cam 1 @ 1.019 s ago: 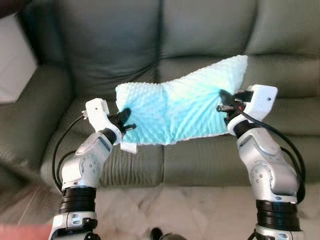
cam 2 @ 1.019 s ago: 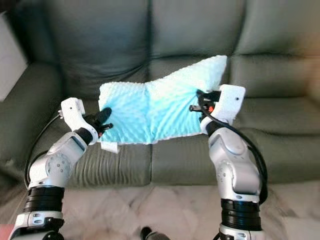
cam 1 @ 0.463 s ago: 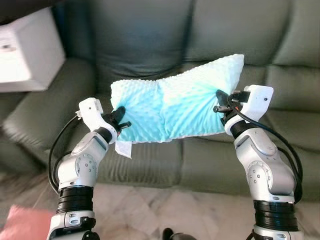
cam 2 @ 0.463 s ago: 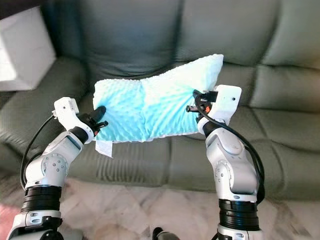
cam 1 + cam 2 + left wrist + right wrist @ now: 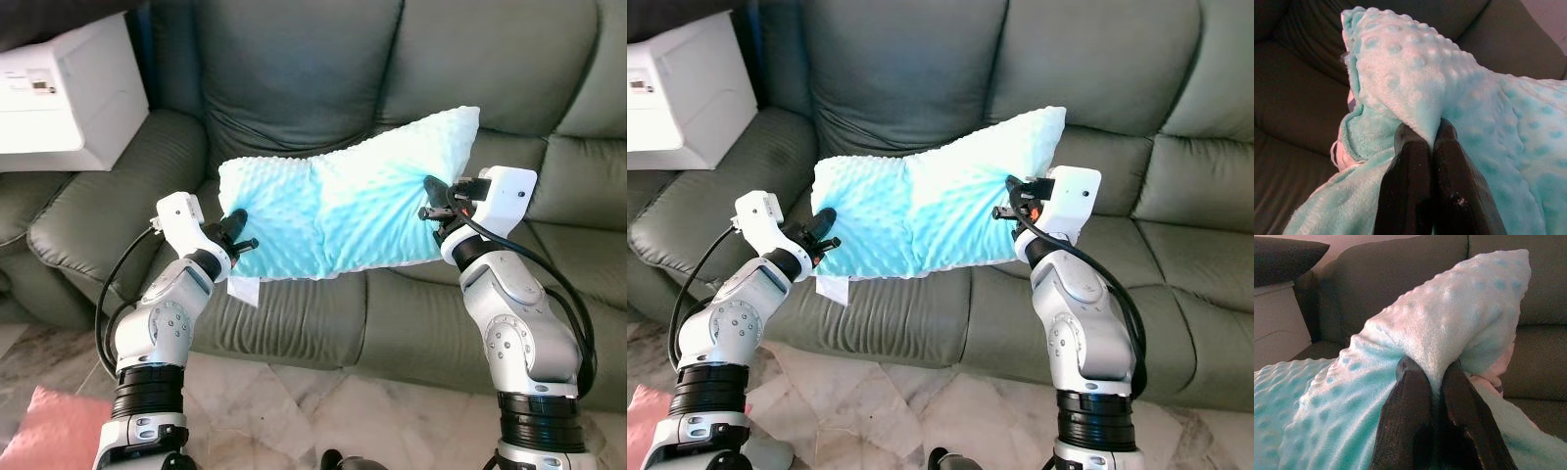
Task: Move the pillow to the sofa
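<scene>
**Pillow's hanging right over the sofa seat**

Closest to me there's a pink cushion (image 5: 44,431) on the marble floor (image 5: 294,401), nothing to do with this job as far as I can tell. Then the two arms, raised in front of the robot. The left gripper (image 5: 238,231) is pinched tight on one end of the pillow (image 5: 343,211), a fold of the bumpy teal fabric squeezed between its fingers (image 5: 1410,186). The right gripper (image 5: 432,199) is clamped on the other end the same way. Makes sense to hold it by both ends: it's soft and sags in the middle, so one grip would let it flop. The right end sits higher, so the pillow is tilted. It's in the air, just in front of the sofa (image 5: 294,78) backrest and above the seat, not resting yet.

A white box (image 5: 64,93) sits on the sofa's left armrest.

Versus a second ago, the grip and pillow look the same; the view has swung so more of the box and pink cushion is now in sight.
</scene>
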You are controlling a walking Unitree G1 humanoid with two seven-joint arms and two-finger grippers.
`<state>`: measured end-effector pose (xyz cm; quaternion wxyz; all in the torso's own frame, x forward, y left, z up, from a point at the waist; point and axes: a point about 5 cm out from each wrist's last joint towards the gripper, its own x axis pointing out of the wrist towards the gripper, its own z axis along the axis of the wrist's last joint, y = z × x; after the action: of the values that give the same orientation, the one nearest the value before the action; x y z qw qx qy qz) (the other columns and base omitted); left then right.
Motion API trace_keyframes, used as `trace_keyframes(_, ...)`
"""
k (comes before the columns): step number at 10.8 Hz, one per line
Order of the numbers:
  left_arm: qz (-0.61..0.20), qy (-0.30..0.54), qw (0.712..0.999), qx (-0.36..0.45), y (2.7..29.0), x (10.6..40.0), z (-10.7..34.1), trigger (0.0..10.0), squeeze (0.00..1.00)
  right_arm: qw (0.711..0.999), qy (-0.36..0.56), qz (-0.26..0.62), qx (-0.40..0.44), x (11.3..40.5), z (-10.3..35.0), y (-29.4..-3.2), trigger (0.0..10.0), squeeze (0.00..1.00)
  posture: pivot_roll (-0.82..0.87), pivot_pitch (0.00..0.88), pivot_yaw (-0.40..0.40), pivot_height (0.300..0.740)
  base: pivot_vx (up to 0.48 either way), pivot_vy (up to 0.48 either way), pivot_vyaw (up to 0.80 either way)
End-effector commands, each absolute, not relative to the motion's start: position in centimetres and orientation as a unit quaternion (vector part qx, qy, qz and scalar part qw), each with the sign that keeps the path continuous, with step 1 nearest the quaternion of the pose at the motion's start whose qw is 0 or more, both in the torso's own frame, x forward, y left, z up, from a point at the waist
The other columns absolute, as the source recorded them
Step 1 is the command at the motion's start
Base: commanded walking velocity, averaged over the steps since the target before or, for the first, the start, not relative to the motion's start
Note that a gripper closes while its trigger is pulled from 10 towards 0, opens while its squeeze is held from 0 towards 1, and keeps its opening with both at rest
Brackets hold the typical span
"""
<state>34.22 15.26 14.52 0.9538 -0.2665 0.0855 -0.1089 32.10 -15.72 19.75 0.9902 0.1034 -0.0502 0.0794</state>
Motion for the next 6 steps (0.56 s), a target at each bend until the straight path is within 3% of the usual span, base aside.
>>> trace_keyframes(1, -0.116, 0.083, 0.955, -0.259, 15.05, 34.36, 14.80, 0.0, 0.00, 0.990, -0.067, 0.078, 0.100, 32.07, 20.50, -15.95, 10.0, 0.00, -0.17, 0.107, -0.032, 0.740, 0.000, 0.000, 0.00)
trace_keyframes(2, -0.115, 0.082, 0.956, -0.259, 15.11, 34.42, 14.84, 0.0, 0.00, 0.989, -0.065, 0.079, 0.102, 32.08, 20.45, -15.91, 10.0, 0.00, -0.17, 0.108, -0.032, 0.740, 0.000, 0.000, 0.00)
trace_keyframes(5, -0.113, 0.075, 0.956, -0.258, 15.20, 34.61, 15.19, 0.0, 0.00, 0.990, -0.061, 0.080, 0.103, 32.13, 20.41, -15.86, 10.0, 0.00, -0.17, 0.108, -0.031, 0.740, 0.000, 0.000, -0.75)
trace_keyframes(6, -0.112, 0.074, 0.956, -0.260, 15.19, 34.60, 15.20, 0.0, 0.00, 0.989, -0.064, 0.080, 0.105, 32.13, 20.45, -15.89, 10.0, 0.00, -0.17, 0.107, -0.031, 0.740, 0.000, 0.000, 0.00)
